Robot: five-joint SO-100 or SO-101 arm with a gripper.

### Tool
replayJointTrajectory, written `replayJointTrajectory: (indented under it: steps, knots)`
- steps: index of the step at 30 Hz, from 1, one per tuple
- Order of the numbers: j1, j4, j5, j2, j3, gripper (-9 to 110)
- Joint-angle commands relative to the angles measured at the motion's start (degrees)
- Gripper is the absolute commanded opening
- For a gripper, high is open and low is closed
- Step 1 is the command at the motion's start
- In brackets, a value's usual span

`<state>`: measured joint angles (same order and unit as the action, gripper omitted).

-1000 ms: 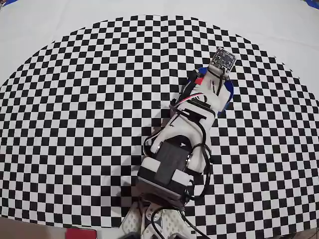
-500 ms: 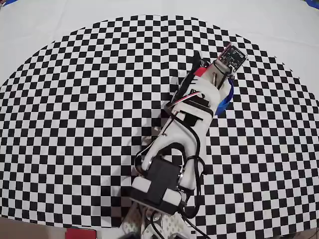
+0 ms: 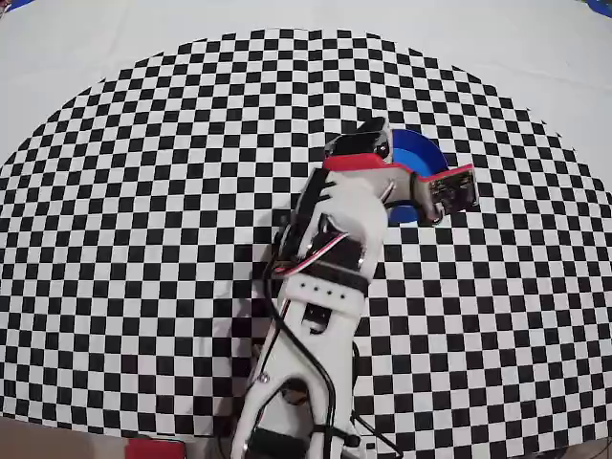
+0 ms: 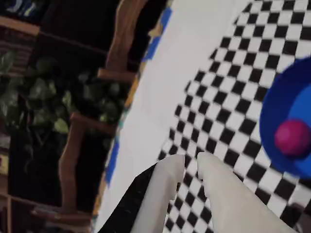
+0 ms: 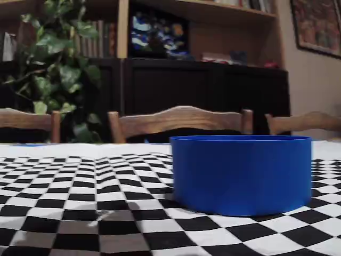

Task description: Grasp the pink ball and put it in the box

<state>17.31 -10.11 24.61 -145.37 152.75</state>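
The pink ball [image 4: 293,137] lies inside the box [image 4: 277,111], on its blue floor near the wall, as the wrist view shows. My gripper [image 4: 191,165] hangs above the checkered cloth, off to the left of the box in that view. Its white fingers [image 4: 167,179] stand a narrow gap apart with nothing between them. In the overhead view the gripper [image 3: 368,139] sits at the box's [image 3: 421,151] left edge, and the arm covers part of the box and hides the ball. The fixed view shows the box [image 5: 242,173] from the side, with the ball hidden by its wall.
A black-and-white checkered mat [image 3: 143,210] covers the table on a white cloth [image 3: 535,48]. Wooden chairs [image 5: 178,121], a leafy plant [image 5: 53,58] and a bookshelf stand beyond the table's far edge.
The arm has swung and rolled away from above the box toward the left in the overhead view, so part of the blue box now shows.
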Motion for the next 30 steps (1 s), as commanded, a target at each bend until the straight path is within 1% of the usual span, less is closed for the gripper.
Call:
replayJointTrajectory:
  steps: [1, 4, 8, 13, 17, 23, 30]
  knots:
    - [-2.2, -7.12, -6.68, -13.27, 3.78, 0]
    - [-4.92, -15.82, -11.78, -20.65, 5.54, 0]
    - [-8.35, -20.92, -15.73, -25.84, 8.88, 0]
    - [-11.16, -24.87, -16.96, -32.43, 14.85, 0]
    - [-12.66, -30.59, -18.11, -36.74, 18.11, 0]
    - [-15.73, -38.67, -20.21, -40.52, 19.86, 0]
    - [-16.35, -43.51, -20.48, -40.87, 22.68, 0]
